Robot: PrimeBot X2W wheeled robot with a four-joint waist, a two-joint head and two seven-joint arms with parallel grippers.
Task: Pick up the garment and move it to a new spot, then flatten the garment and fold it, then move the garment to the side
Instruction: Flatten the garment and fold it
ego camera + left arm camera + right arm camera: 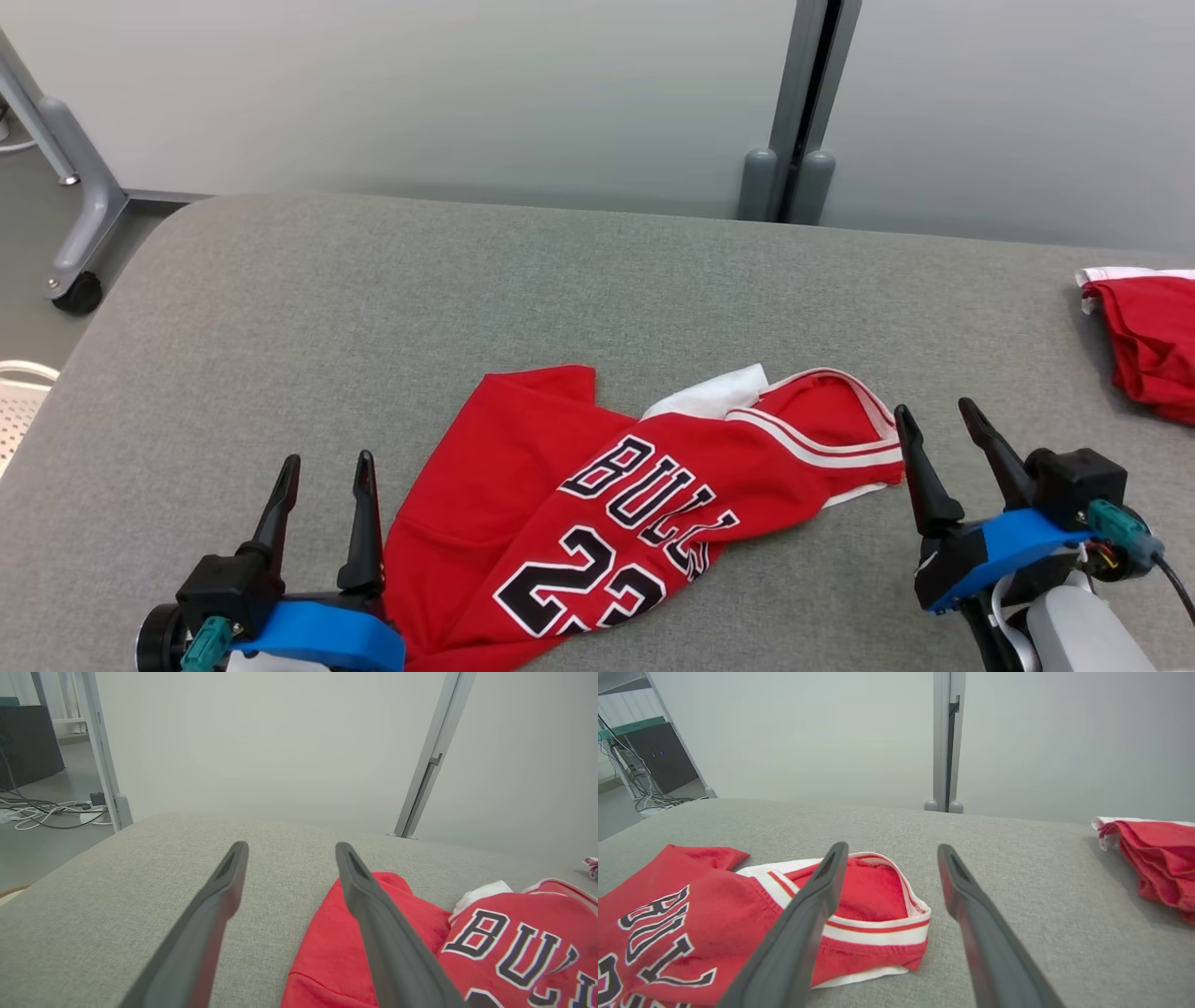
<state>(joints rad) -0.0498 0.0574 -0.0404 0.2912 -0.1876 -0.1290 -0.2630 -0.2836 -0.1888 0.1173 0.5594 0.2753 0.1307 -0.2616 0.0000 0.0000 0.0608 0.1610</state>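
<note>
Lying crumpled in the lower middle of the head view, the red jersey looked light, soft and limp, best pinched at its white-trimmed armhole or hem. The left gripper at lower left and the right gripper at lower right flanked it, both open and empty. Bare grey table lay open above and left of it; another red garment sat at the right edge.

The head camera looks steeply down on the table from above, while both wrist cameras sit low and close over it, facing the far wall, all three sharing the jersey.
</note>
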